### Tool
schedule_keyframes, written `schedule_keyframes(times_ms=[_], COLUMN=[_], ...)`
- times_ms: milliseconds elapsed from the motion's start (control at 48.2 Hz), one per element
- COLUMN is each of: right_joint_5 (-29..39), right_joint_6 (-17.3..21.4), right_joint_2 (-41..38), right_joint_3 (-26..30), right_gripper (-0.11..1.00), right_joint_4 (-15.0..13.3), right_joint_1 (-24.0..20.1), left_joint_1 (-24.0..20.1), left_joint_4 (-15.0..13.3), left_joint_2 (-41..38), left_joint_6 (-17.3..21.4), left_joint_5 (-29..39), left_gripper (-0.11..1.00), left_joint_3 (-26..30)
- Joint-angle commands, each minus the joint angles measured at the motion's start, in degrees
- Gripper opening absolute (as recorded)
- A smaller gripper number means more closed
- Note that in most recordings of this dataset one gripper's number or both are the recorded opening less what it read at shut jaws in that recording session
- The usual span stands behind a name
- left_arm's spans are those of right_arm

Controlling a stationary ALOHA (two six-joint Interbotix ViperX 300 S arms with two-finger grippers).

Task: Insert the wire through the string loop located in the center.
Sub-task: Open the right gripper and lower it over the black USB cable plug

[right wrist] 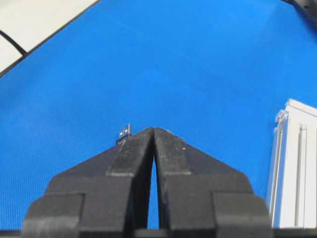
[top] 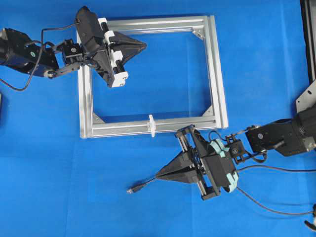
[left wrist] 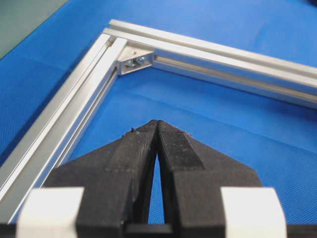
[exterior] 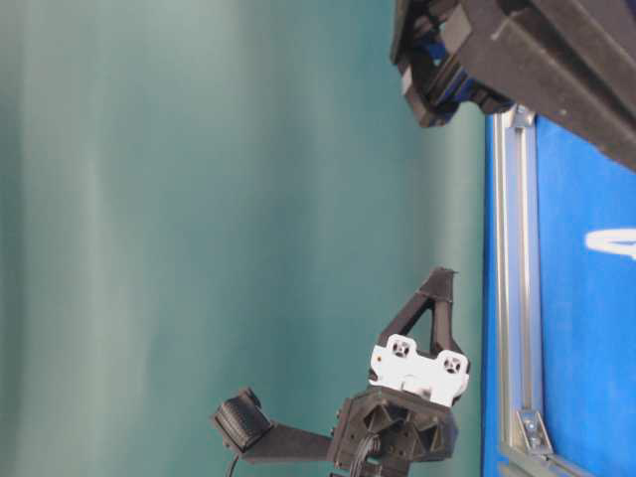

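- The task looks unstarted: the wire, a long thin black cable ending in a small dark rectangular plug, lies loose on the blue cloth table cover, and no part of it passes through anything.
- Its plug end rests near the lower middle of the overhead view, and the cable runs from there under the right gripper towards the right edge of the table.
- The string loop, a tiny white upright clip, stands at the middle of the near rail of the silver aluminium square frame, well apart from the plug.
- The right gripper, a black 2-fingered claw, is closed with its tips pressed together and holds nothing; it sits above the cable, tips pointing towards the plug.
- In the right wrist view the plug pokes out just beyond the closed tips, on the cloth, not between them.
- The left gripper, black fingers on a white mount, is likewise closed and empty; it hovers over the far left corner of the frame, away from both loop and wire.
- Left to do, by my reading: all 3 stages, namely open a claw and grasp the wire near its plug, carry it to the loop, and feed the plug through.
- The loop is small and the cable limp, so lining up the plug will likely be the hardest part.
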State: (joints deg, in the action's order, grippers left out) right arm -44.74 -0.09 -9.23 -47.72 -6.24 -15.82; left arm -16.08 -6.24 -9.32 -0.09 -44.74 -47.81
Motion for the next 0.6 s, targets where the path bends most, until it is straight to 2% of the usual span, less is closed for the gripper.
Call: schedule_keyframes(times_ms=[0, 104, 580], right_joint_5=[-0.35, -0.26, 4.22], right_joint_6=[0.00, 0.00, 5.27], right_joint_2=[2.72, 3.16, 3.08], right_joint_3=[1.23, 1.49, 2.37], right_gripper=[0.00, -0.04, -0.04], right_joint_4=[-0.35, -1.14, -1.05], right_joint_1=[-0.79, -1.14, -0.62], left_joint_1=[0.97, 0.97, 0.70], left_joint_4=[0.79, 0.79, 0.97], left_joint_2=[2.46, 2.64, 2.72], left_joint_6=[-0.26, -0.26, -0.26], left_joint_5=[0.62, 1.14, 1.14], left_gripper=[0.00, 0.00, 0.00], left_joint_3=[0.53, 0.00, -0.44])
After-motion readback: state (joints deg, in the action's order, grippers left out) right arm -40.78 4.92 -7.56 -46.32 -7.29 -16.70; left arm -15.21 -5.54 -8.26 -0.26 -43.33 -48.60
